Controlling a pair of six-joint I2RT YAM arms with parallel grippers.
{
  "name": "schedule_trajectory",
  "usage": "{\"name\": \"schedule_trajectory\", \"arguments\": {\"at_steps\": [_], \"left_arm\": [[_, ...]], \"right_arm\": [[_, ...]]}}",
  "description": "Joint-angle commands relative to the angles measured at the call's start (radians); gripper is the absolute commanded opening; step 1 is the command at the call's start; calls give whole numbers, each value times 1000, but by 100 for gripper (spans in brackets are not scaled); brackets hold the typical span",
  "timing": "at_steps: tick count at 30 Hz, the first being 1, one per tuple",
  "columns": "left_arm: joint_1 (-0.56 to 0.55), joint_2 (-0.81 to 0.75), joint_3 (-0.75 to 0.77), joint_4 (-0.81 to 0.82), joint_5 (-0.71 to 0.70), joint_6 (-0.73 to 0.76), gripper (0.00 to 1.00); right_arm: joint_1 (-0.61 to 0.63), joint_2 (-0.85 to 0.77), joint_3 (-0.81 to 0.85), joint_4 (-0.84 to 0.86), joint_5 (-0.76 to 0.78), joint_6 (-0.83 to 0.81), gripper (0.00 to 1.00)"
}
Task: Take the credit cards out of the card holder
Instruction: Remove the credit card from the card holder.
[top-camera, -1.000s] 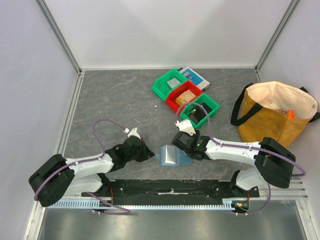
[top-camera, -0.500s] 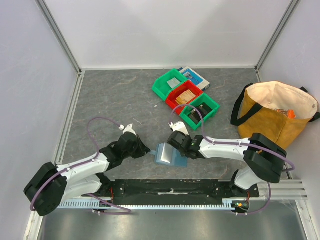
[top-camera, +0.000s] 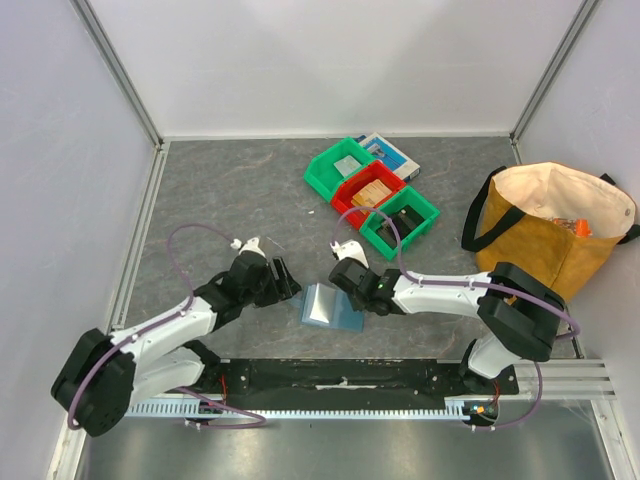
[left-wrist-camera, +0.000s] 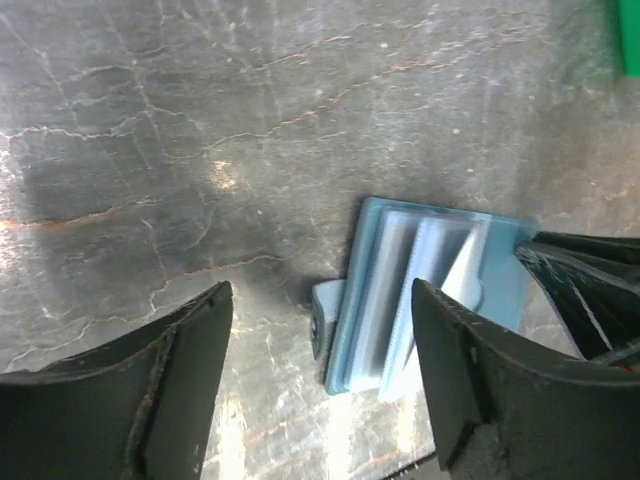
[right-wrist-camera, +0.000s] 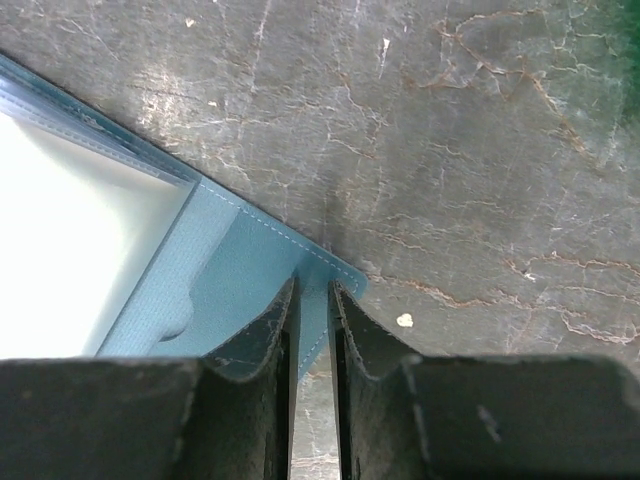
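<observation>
Card holder (top-camera: 328, 306) lies on the grey table (top-camera: 230, 200) near both arms, pale credit cards (left-wrist-camera: 440, 270) in its pockets. The right gripper (right-wrist-camera: 312, 300) pinches its corner; the left gripper (top-camera: 285, 280) (fingers spread wide) is just beside its other edge. Farther back stand three bins (top-camera: 318, 183).

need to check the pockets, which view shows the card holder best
Left wrist: nearly all of the card holder shows, pale layers inside. Top external shows it small, at the right gripper; right wrist shows only part of it, close up.
</observation>
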Motion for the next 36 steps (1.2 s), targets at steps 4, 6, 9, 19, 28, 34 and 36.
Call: {"name": "schedule_trajectory", "arguments": {"at_steps": [4,6,9,19,28,34,36], "left_arm": [[-53,-154,189,-200,19,100,79],[-79,-150,219,-194,86,94,78],[-105,-101,242,-152,158,90,76],[-116,106,205,9,186,69,75],[-125,200,194,57,195,60,62],[-139,223,196,63,185,57,60],[-143,223,196,67,188,54,60]], "right_arm": [[-3,32,5,48,-41,4,20],[-13,32,-4,60,-54,7,20],[-22,23,-23,74,-73,10,18],[-57,-20,-69,112,-117,21,15],[-68,-23,-83,134,-136,24,14],[-73,-37,-93,143,-139,26,12],[-74,-42,-96,148,-139,27,12]]}}
